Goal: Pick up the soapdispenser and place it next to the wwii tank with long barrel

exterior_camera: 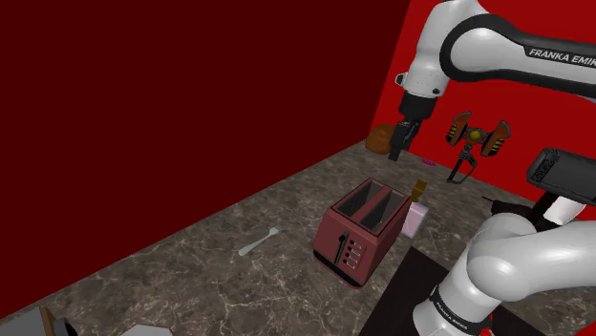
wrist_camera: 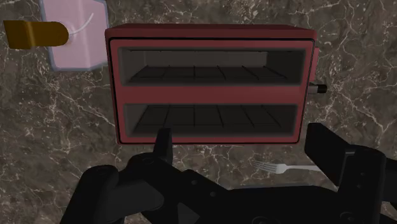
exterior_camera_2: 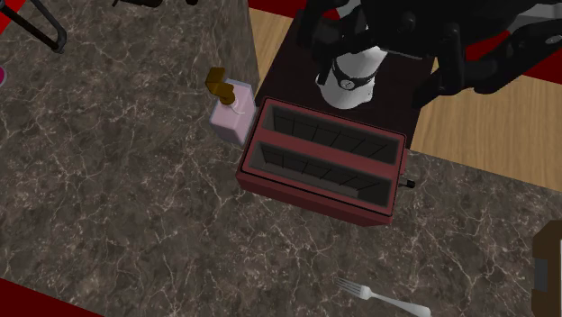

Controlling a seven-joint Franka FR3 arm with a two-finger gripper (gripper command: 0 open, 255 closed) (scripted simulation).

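The dispenser (exterior_camera: pixel 415 216), a pale pink body with a golden-brown pump, stands upright on the surface (exterior_camera: pixel 181 262), dark stone with pale veins. It is just beside the toaster (exterior_camera: pixel 360 234), at its 2 o'clock in the shoulder view. I cannot tell whether the two touch. In the second exterior view the dispenser (exterior_camera_2: pixel 231 114) is at the 10 o'clock corner of the toaster (exterior_camera_2: pixel 322 163), with its pump pointing toward 11 o'clock. In the wrist view the dispenser (wrist_camera: pixel 74 36) lies off one short end of the toaster (wrist_camera: pixel 210 38), pump turned away from it.

The toaster is dark red with two open slots facing up. A fork (exterior_camera: pixel 259 243) lies on the surface at its 9 o'clock in the shoulder view, well apart, and at its 5 o'clock in the second exterior view (exterior_camera_2: pixel 382 296).

The gripper (exterior_camera: pixel 405 136) hangs high over the surface, at the dispenser's 12 o'clock in the shoulder view and well apart from it. In the wrist view its fingers (wrist_camera: pixel 164 144) stand apart with nothing between them. A red wall (exterior_camera: pixel 191 86) rises behind the surface.
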